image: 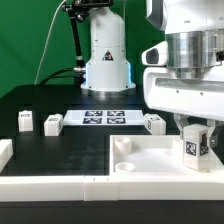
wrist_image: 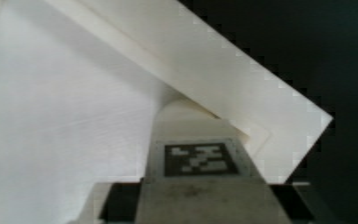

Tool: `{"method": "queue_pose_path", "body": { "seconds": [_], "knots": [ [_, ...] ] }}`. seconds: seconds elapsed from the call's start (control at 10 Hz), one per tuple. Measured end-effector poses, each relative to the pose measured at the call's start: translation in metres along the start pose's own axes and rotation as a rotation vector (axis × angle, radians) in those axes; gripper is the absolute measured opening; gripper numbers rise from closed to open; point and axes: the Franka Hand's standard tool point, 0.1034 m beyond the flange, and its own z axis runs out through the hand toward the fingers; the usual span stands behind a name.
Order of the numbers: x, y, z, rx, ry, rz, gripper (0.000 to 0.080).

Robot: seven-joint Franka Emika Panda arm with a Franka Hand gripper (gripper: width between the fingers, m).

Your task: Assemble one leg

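The gripper (image: 196, 133) is pinching the leg (image: 196, 146) between its two fingers, upright, with a tag facing the camera. It holds the leg over the white tabletop (image: 150, 165), which lies at the front corner of the table (image: 60, 150) on the exterior view's right.

In the wrist view the leg (wrist_image: 197, 150) sits between the gripper's (wrist_image: 194, 195) pads and close to a corner of the tabletop (wrist_image: 69, 120). The socket there is hidden behind the leg, so I cannot tell whether its foot is touching the board or hanging just above it.

My reading is that the pick and the carry are done. What is left is the seating: lowering the leg into its corner socket, fastening it (probably by turning), then letting go. Another socket (image: 122, 148), at the tabletop corner nearer the table's middle, shows empty, so no leg appears fitted there yet.

Elsewhere a spare leg (image: 153, 123) stands just beside the marker board (image: 105, 118) near the table's middle. A second spare leg (image: 53, 123) and a third spare leg (image: 24, 122) stand toward the edge on the exterior view's left. A border rail (image: 50, 186) runs along the front edge.
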Motion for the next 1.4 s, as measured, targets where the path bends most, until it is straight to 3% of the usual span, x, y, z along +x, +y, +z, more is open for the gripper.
{"method": "queue_pose_path", "body": {
  "seconds": [0.6,0.7,0.8,0.9,1.0,1.4],
  "knots": [
    [-0.0019,-0.0008,0.0003,0.012,-0.026,0.304,0.029],
    [-0.0019,-0.0009,0.0003,0.013,-0.026,0.265,0.0475],
    [-0.002,-0.0015,-0.0001,0.014,-0.025,0.254,0.059],
    [-0.0026,-0.0019,-0.0004,0.012,-0.025,0.2,0.059],
    [-0.0034,-0.0017,-0.0008,-0.001,-0.025,0.017,0.0639],
    [0.0039,-0.0027,0.0006,-0.015,-0.029,-0.506,0.0649]
  ]
}}
